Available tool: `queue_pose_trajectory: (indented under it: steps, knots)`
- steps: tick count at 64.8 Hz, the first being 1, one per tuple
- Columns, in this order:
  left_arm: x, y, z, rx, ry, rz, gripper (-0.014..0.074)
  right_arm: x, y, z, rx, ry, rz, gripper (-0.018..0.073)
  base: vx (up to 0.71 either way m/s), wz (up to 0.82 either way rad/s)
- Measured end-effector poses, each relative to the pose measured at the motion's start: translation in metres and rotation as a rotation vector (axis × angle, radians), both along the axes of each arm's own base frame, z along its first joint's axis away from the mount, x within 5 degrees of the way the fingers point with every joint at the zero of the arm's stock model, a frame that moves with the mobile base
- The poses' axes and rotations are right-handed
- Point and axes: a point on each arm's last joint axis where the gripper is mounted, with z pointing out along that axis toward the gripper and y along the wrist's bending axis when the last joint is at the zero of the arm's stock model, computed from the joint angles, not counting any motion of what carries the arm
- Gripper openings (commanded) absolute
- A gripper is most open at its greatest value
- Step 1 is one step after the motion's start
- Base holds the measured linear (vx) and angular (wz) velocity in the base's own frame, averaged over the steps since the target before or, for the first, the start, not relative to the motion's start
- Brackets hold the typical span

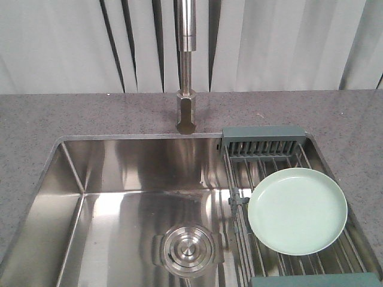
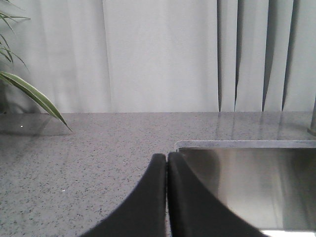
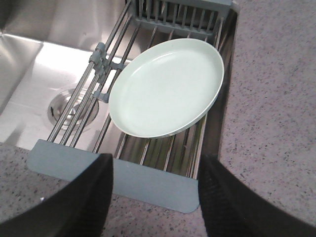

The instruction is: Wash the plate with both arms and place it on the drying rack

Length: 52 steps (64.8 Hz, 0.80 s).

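The pale mint-green plate (image 1: 297,210) lies flat on the drying rack (image 1: 263,146), which spans the right end of the sink. It also shows in the right wrist view (image 3: 168,89), resting on the rack's steel bars (image 3: 79,111). My right gripper (image 3: 154,165) is open and empty, above the rack's near grey-green end piece (image 3: 153,182), a short way back from the plate. My left gripper (image 2: 167,160) is shut and empty, short of the sink's far-left corner. Neither gripper shows in the front view.
The steel sink basin (image 1: 108,209) has a round drain (image 1: 187,249). A steel faucet (image 1: 186,66) stands behind it on the grey speckled counter (image 1: 48,119). A plant leaf (image 2: 29,94) hangs at the left. Pale curtains fill the back.
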Motion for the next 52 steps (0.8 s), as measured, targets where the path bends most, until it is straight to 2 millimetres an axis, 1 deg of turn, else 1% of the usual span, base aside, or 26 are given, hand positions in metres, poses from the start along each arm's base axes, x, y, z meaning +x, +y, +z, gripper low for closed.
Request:
queue_pose_trajectory:
  steps: [6, 10, 17, 21, 27, 28, 33, 41, 44, 52]
  knots:
    - [0.0, 0.0, 0.0, 0.0, 0.0, 0.0, -0.0006, -0.004, -0.002, -0.003, 0.03, -0.08, -0.032, 0.0215, 0.0, 0.0]
    - [0.0, 0.0, 0.0, 0.0, 0.0, 0.0, -0.0006, -0.004, -0.003, -0.01, 0.06, -0.142, -0.07, 0.0151, 0.0, 0.0]
    - [0.0, 0.0, 0.0, 0.0, 0.0, 0.0, -0.0006, -0.001, -0.006, -0.031, 0.092, -0.248, -0.139, 0.0033, 0.0, 0.0]
    - [0.0, 0.0, 0.0, 0.0, 0.0, 0.0, -0.0006, 0.001, -0.008, -0.042, 0.104, -0.323, -0.163, -0.0015, 0.0, 0.0]
    - [0.0, 0.0, 0.0, 0.0, 0.0, 0.0, -0.0006, 0.003, -0.01, -0.059, 0.114, -0.433, -0.189, -0.0008, 0.0, 0.0]
    - [0.0, 0.0, 0.0, 0.0, 0.0, 0.0, -0.0006, 0.003, -0.01, -0.065, 0.113, -0.428, -0.193, -0.0008, 0.0, 0.0]
    - [0.0, 0.0, 0.0, 0.0, 0.0, 0.0, -0.0006, 0.006, -0.011, -0.078, 0.121, -0.513, -0.213, -0.0008, 0.0, 0.0]
    - [0.0, 0.0, 0.0, 0.0, 0.0, 0.0, -0.0006, 0.007, -0.013, -0.1, 0.126, -0.594, -0.232, -0.0008, 0.0, 0.0]
    - [0.0, 0.0, 0.0, 0.0, 0.0, 0.0, -0.0006, 0.007, -0.013, -0.103, 0.129, -0.622, -0.234, -0.0008, 0.0, 0.0]
    - [0.0, 0.0, 0.0, 0.0, 0.0, 0.0, -0.0006, 0.006, -0.014, -0.1, 0.133, -0.671, -0.24, -0.0008, 0.0, 0.0]
